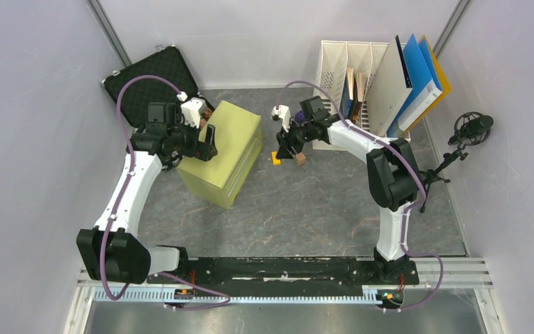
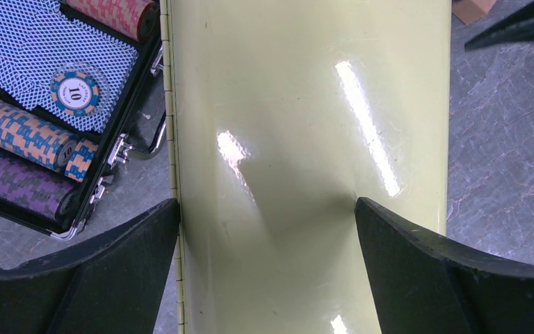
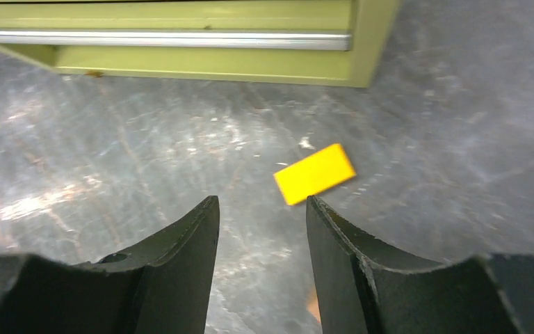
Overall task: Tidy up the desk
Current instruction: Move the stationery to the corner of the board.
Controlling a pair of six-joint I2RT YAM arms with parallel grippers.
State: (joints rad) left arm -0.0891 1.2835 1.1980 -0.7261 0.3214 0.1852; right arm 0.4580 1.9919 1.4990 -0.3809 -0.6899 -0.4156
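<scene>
So, left arm stretches to upper left, left gripper (image 2: 268, 209) spread wide over the cabinet (image 2: 306, 104). Right arm bends toward centre, right gripper (image 3: 261, 202) half spread, empty, above the grey worktop (image 1: 306, 209) filling mid-frame, near a yellow block (image 3: 314, 173). Chip case (image 1: 156, 80) partly hidden behind the left arm.

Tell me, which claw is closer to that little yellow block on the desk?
Right. The right claw hangs open just above the yellow block, which lies slightly ahead of it. The left claw is off over the yellow-green cabinet, well away.
</scene>
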